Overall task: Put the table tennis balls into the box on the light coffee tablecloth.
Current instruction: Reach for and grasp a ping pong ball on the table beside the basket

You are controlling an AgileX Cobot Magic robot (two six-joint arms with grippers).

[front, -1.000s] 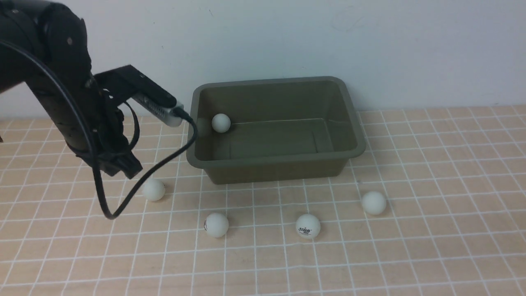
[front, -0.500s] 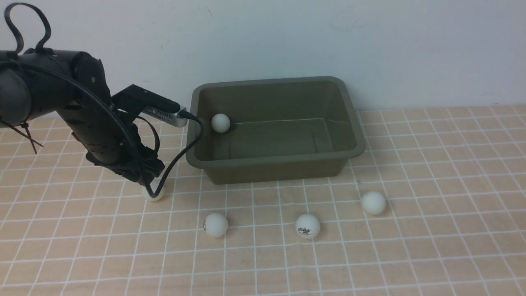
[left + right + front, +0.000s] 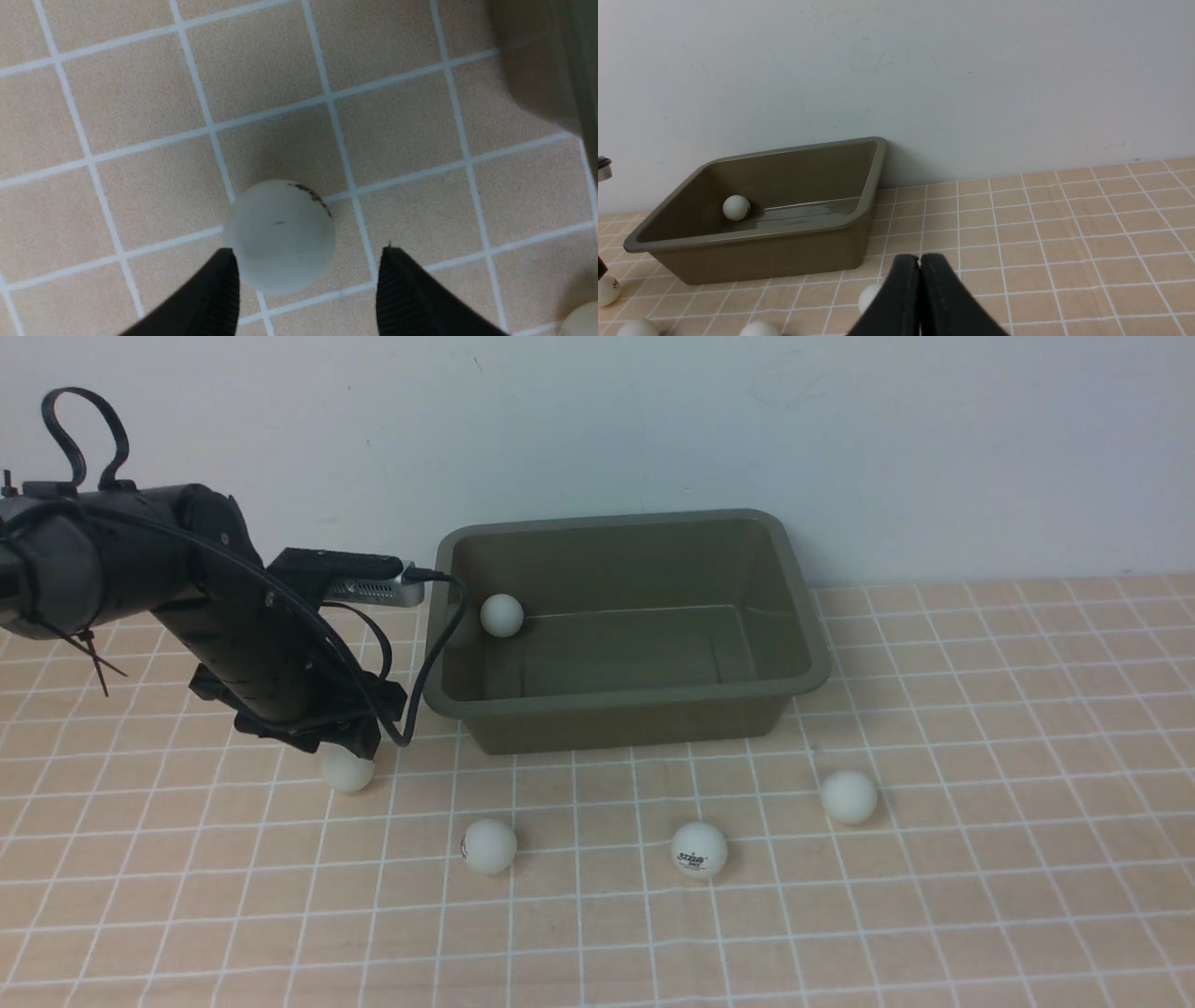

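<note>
- box (image 3: 616, 703) on tablecloth (image 3: 934, 896), back centre
- ball 1 (image 3: 501, 614) in box, by its left wall
- other four on the cloth in front of box, left to right: ball 2 (image 3: 347, 771) off front-left corner, ball 3 (image 3: 489, 846), ball 4 (image 3: 699, 848), ball 5 (image 3: 849, 796) off front-right corner

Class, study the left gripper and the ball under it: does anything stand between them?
Nothing visible does. The left gripper has its jaws open on either side of the ball, which lies on bare tablecloth. One jaw looks close against the ball; the other stands apart.
</note>
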